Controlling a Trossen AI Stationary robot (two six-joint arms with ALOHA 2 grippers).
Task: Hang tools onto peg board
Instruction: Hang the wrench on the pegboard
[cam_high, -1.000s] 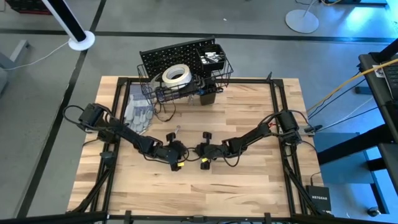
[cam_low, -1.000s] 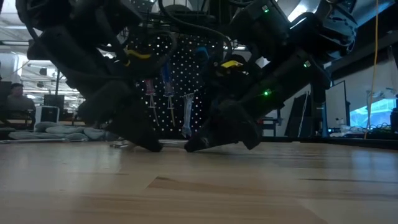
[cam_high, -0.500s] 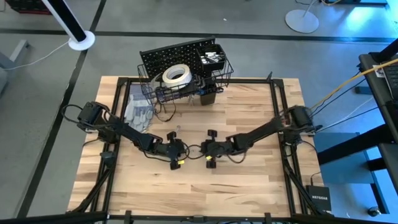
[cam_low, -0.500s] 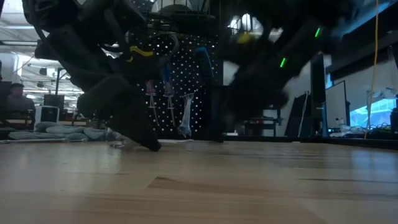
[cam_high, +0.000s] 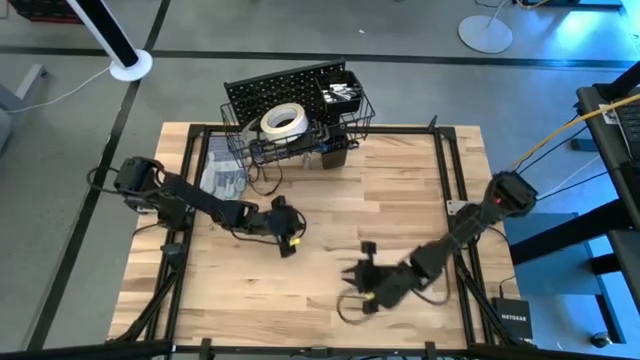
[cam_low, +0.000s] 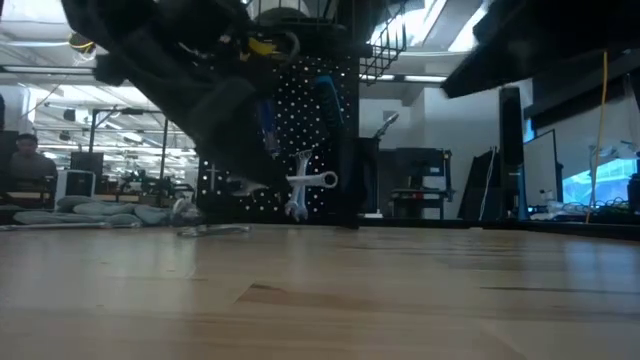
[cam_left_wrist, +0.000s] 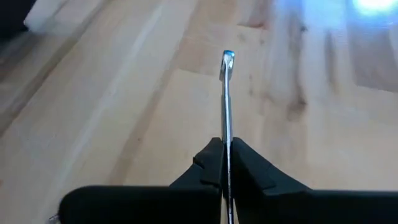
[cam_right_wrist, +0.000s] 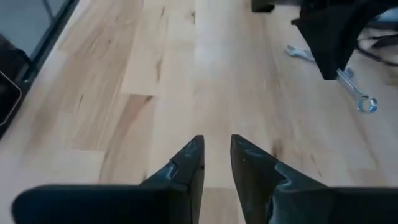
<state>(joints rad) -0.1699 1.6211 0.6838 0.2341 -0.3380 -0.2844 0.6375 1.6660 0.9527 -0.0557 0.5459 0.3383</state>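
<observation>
My left gripper (cam_high: 288, 245) is over the middle of the table, shut on a silver wrench (cam_left_wrist: 226, 106). The wrench also shows in the low view (cam_low: 312, 181) and in the right wrist view (cam_right_wrist: 357, 93). My right gripper (cam_high: 348, 292) is near the table's front edge, right of centre. Its fingers (cam_right_wrist: 216, 163) are open and hold nothing. The black peg board (cam_high: 275, 95) stands at the far edge. A white tape roll (cam_high: 283, 121) lies in its wire basket. Screwdrivers (cam_low: 325, 95) and a wrench (cam_low: 298, 200) hang on it. My left gripper pinches the wrench's shank (cam_left_wrist: 225, 146) between its two fingers, flat sides against the pads. The wrench lies along the fingers and sticks out past their tips, its ring end (cam_left_wrist: 227, 58) free. The fingers slant downward. The wrench is lifted clear of the table.
Grey gloves (cam_high: 222, 183) lie at the far left, beside the peg board. Another silver wrench (cam_right_wrist: 300, 53) lies flat on the wood beyond my left gripper. It also shows in the low view (cam_low: 215, 229). Bare wood spreads between the two grippers and toward the right edge.
The grippers were close together at the table's middle. My right gripper has drawn back toward the near right. My left gripper has risen and gone a little toward the far edge with the wrench, which now hangs clear of the table.
</observation>
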